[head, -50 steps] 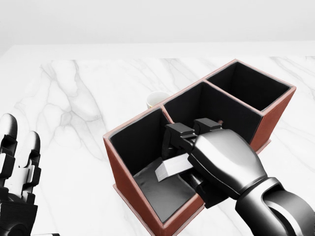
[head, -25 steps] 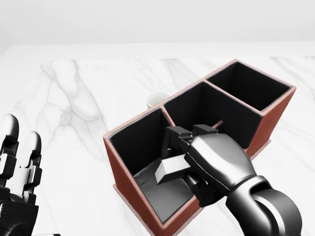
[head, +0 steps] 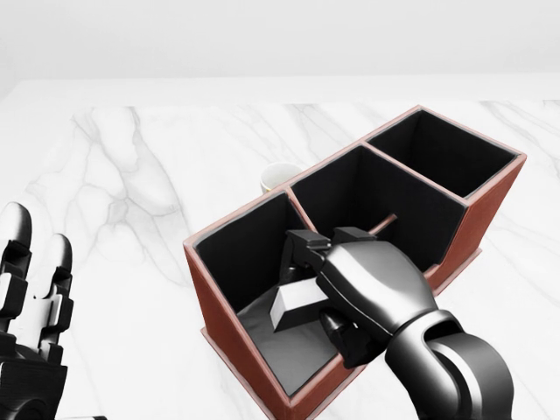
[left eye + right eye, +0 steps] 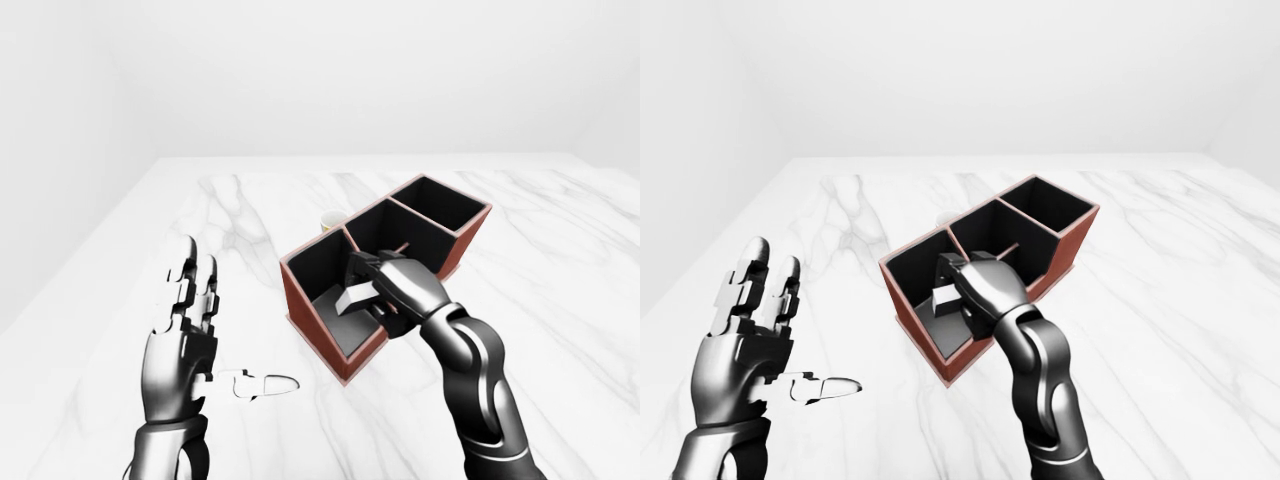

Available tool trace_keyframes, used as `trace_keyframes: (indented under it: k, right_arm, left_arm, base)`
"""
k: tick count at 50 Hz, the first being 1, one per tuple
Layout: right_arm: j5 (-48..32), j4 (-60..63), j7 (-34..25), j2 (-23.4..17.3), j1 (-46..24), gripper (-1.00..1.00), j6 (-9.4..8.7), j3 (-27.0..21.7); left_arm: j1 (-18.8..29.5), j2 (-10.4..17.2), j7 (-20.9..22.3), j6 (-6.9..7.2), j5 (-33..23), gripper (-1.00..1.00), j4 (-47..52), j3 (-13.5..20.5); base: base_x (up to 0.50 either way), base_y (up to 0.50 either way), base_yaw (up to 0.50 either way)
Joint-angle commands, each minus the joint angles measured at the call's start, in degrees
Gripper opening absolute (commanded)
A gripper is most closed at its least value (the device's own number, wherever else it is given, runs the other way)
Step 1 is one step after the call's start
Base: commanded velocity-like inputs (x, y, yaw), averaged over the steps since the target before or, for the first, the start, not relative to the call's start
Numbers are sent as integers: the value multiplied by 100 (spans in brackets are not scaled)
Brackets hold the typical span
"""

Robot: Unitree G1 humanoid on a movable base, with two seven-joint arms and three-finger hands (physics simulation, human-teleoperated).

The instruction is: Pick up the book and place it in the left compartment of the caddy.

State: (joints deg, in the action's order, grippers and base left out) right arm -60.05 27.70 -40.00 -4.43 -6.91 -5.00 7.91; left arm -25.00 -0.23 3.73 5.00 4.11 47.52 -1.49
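**Placement step: book inside left compartment**

I judge placement nearly complete; next I must release and lift clear. My left hand (image 3: 31, 306) is nearest, fingers spread, empty. My right hand (image 3: 350, 284) pinches the book (image 3: 297, 302), held low inside the caddy's (image 3: 490, 188) left compartment. Beyond it, a cup (image 3: 278, 178) stands.

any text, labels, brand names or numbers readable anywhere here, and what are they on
None: no readable text shows in any view.
The caddy has plain red-brown walls and a black lining.
The book, held in the right robot hand, shows no title.
The cup and the marble table are unmarked.
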Motion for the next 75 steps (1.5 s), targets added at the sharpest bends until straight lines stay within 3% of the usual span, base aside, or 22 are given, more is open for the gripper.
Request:
trace_keyframes:
  k: [1, 38, 60, 75]
  right_arm:
    - [-18, -187, 0, 106, -191, -100, 0, -27]
    - [177, -911, 0, 211, -194, -100, 0, 117]
    - [-362, -782, 0, 258, -284, -100, 0, 108]
    - [-328, -1520, 0, 328, -530, -100, 0, 90]
  left_arm:
    - [22, -10, 4, 0, -5, 100, 0, 10]
    - [23, -30, 30, 0, 2, 100, -29, 46]
    - [6, -4, -6, 0, 1, 100, 20, 8]
    - [29, -17, 17, 0, 34, 100, 18, 61]
  base:
    - [0, 0, 0]
    - [0, 0, 0]
    - [0, 0, 0]
    - [0, 0, 0]
